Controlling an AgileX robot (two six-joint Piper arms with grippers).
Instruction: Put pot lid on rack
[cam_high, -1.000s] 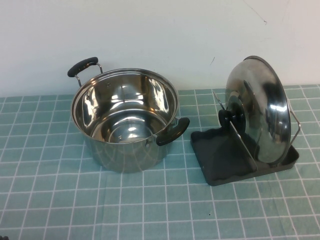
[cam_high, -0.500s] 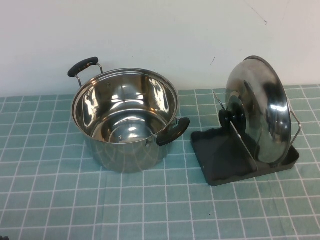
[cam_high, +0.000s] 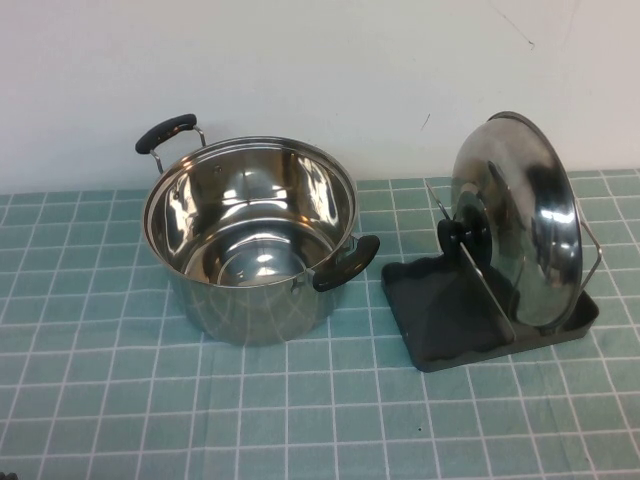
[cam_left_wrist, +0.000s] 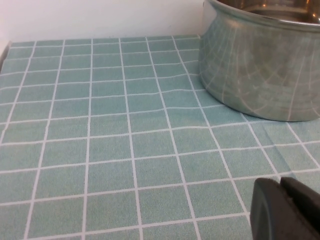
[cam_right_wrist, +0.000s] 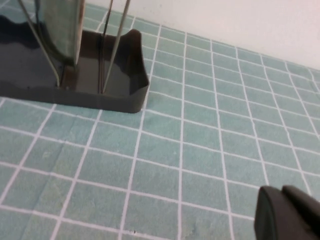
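The shiny steel pot lid (cam_high: 515, 215) stands on edge in the dark grey rack (cam_high: 450, 320) at the right, leaning against the silver wire loops (cam_high: 485, 285), its black knob (cam_high: 460, 238) facing the pot. In the right wrist view the rack (cam_right_wrist: 120, 85) and the lid's lower edge (cam_right_wrist: 60, 30) show. My left gripper (cam_left_wrist: 281, 186) is shut and empty, low over the cloth beside the pot. My right gripper (cam_right_wrist: 281, 192) is shut and empty, low over the cloth beside the rack. Neither arm shows in the high view.
A deep steel pot (cam_high: 250, 235) with two black handles stands open at centre left, close to the rack; its wall shows in the left wrist view (cam_left_wrist: 260, 65). A green checked cloth (cam_high: 300, 410) covers the table. A white wall runs behind.
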